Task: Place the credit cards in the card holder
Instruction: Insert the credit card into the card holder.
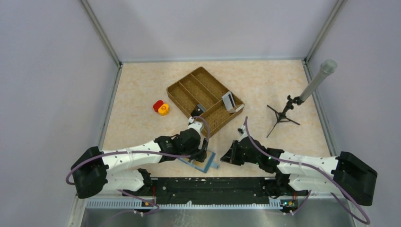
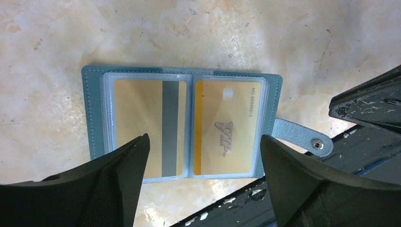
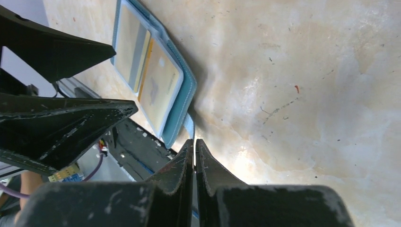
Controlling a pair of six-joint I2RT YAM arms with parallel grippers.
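- Looking down: open card holder under the left gripper; pale card in the woven tray.
- Left wrist: jaws spread, empty, above two sleeved gold cards.
- Right wrist: right gripper pinched shut, empty, beside the tab; a nudge could skid the card holder.

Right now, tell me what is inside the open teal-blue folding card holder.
In clear sleeves: a gold card with a grey stripe and a gold VIP card. Anything beneath them is covered.

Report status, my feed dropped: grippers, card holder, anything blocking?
Left gripper open over card holder, lying open, two gold cards sleeved. Right gripper shut near its tab. Nothing blocking.
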